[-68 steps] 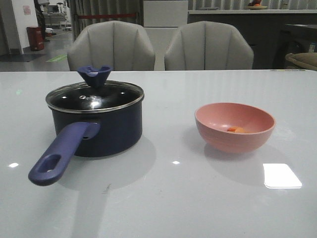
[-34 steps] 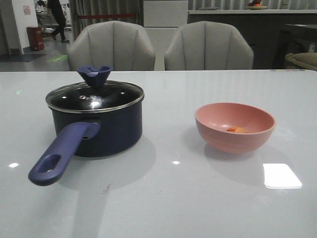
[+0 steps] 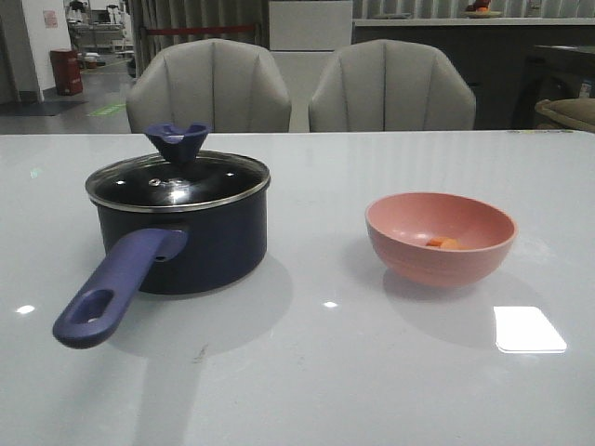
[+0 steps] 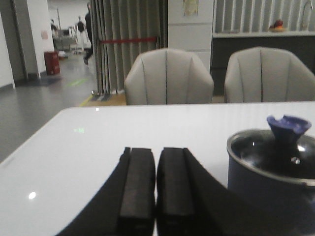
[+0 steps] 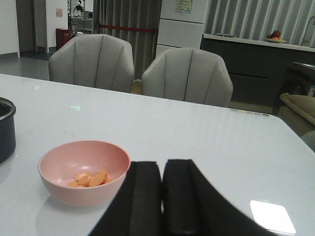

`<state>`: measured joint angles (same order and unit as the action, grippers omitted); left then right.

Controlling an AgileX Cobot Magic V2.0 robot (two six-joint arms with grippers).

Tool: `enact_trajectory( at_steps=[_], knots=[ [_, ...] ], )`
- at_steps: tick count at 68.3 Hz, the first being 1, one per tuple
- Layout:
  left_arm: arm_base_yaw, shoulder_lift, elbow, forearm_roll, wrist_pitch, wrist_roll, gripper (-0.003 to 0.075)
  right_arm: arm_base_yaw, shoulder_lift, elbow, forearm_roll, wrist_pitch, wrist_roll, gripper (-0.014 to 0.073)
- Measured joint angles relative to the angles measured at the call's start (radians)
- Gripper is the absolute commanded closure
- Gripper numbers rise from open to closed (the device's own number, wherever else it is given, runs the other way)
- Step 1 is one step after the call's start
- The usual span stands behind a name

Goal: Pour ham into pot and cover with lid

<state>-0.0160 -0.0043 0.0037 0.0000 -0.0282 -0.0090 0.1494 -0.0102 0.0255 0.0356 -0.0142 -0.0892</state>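
White and glossy, the table [image 3: 307,372] runs across the front view, with two grey chairs [image 3: 209,85] behind its far edge and a dim kitchen counter [image 3: 446,23] further back. On the left half stands the pot [image 3: 191,243], dark navy, its long blue-purple handle [image 3: 112,290] angled toward the near left edge. The lid [image 3: 177,181] sits on the pot's rim, closing it, with its flared blue knob [image 3: 177,141] upright at the centre. Well apart to the right rests a pink bowl [image 3: 441,238], and the ham [image 3: 443,243] lies inside it as small orange pieces on the bottom; the right wrist view shows several pieces [image 5: 88,178] clustered together.

Neither arm appears in the front view. In the left wrist view the left gripper [image 4: 156,189] hangs over bare table just beside the pot, its two black pads pressed nearly together and holding nothing. In the right wrist view the right gripper [image 5: 162,196] sits near the bowl, its pads likewise drawn close with only a thin slit between them, also without a load.
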Motion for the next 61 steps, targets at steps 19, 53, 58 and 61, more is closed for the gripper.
enact_trajectory(
  at_steps=[19, 53, 58, 61],
  knots=[
    [0.000, 0.000, -0.112, 0.000, -0.055, 0.000, 0.0589, 0.000, 0.000, 0.000, 0.000, 0.000, 0.000, 0.0435],
    [0.000, 0.270, -0.478, -0.063, 0.387, 0.000, 0.0589, 0.000, 0.000, 0.000, 0.000, 0.000, 0.000, 0.0435],
    [0.000, 0.285, -0.478, -0.069, 0.401, 0.000, 0.0589, 0.000, 0.000, 0.000, 0.000, 0.000, 0.000, 0.0435],
    [0.000, 0.289, -0.478, -0.069, 0.415, 0.000, 0.0587, 0.000, 0.000, 0.000, 0.000, 0.000, 0.000, 0.0435]
  ],
)
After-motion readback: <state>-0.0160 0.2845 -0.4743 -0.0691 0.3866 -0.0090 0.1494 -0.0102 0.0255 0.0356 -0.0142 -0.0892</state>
